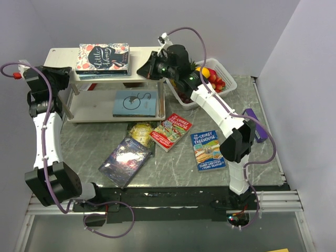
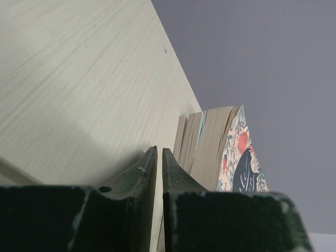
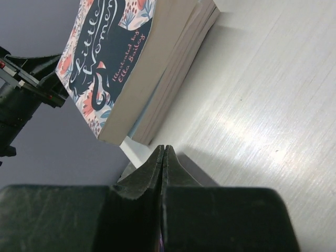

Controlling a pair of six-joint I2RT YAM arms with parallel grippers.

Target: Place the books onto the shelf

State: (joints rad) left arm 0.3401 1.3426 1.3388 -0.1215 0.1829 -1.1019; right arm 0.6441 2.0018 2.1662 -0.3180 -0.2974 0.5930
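Little Women (image 1: 102, 56) | top shelf (image 1: 142, 52) board, between tools | right tool (image 3: 164, 152) together | left tool (image 2: 156, 157) seemingly nearly together (sliver gap)

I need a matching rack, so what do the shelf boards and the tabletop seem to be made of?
The shelf boards look like pale wood or wood-look laminate: fine straight grain lines with a soft sheen in both wrist views. The table looks like grey marble-patterned stone or vinyl, veined and slightly glossy; which one is unclear.
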